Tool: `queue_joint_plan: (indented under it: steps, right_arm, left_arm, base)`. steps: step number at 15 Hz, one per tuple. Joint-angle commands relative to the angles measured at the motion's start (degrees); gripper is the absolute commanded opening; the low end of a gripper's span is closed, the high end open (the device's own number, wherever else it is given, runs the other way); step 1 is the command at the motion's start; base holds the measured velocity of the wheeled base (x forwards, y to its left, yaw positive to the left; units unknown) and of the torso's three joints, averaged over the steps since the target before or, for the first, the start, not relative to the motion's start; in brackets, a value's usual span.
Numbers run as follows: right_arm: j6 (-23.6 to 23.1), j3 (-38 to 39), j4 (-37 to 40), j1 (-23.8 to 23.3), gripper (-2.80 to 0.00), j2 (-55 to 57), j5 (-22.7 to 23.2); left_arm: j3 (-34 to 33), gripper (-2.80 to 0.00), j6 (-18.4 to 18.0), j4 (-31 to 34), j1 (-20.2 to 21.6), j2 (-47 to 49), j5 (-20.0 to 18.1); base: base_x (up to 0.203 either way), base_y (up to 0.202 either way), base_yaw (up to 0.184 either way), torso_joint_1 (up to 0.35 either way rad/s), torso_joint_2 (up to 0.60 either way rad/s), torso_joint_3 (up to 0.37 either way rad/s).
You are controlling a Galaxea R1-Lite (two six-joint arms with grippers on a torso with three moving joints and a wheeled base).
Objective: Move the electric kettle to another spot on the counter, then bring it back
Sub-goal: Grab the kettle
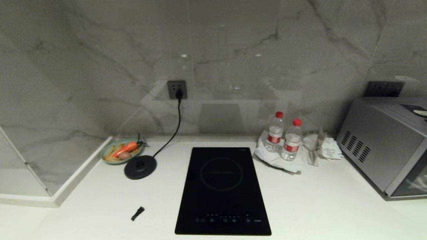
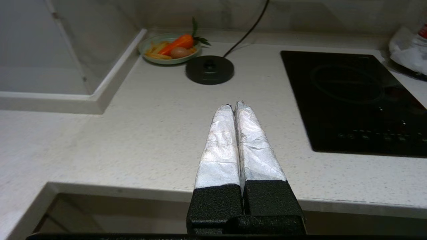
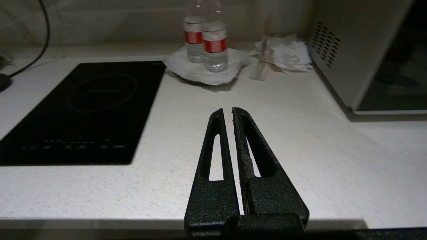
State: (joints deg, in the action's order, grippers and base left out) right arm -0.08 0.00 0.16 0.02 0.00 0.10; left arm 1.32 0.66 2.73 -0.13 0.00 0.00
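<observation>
1. Your left claw [image 2: 233,106] sits over the front edge of the bench [image 2: 133,140] with its foil-wrapped fingers [image 2: 220,143] pressed together, pinching nothing.
2. Your right claw [image 3: 227,113] hangs over the bench's front edge too, right of the hob [image 1: 223,190], its black fingers brought together on nothing.
3. You will not find the electric kettle in any view, so you cannot tell where it is.
4. Its round black base disc [image 1: 140,167] stands bare on the bench, left of the hob, with its cord [image 1: 176,123] running up to the wall socket [image 1: 177,89].
5. Just behind the disc you have a green plate [image 1: 108,150] carrying a carrot [image 1: 126,149].
6. Two water bottles [image 1: 283,136] stand behind the hob's right corner; a microwave [image 1: 383,146] sits far right.
7. A small black piece [image 1: 137,213] lies near the front, left of the hob.
</observation>
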Motion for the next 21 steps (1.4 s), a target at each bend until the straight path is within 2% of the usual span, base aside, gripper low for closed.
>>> queue_joint_plan:
  steps: [1, 21]
  right_arm:
    - [-0.01, 0.00, 0.02, -0.02, -2.80, 0.09, -0.01]
    - [-0.01, 0.00, 0.02, -0.02, -2.80, 0.09, -0.01]
  left_arm:
    - [0.00, -2.80, 0.04, -0.03, -0.04, 0.09, 0.00]
    - [0.00, -2.80, 0.04, -0.09, -0.04, 0.09, 0.00]
  base:
    - [0.003, -0.007, 0.168, 0.002, 0.00, 0.002]
    - [-0.002, -0.009, 0.174, -0.001, 0.01, 0.004]
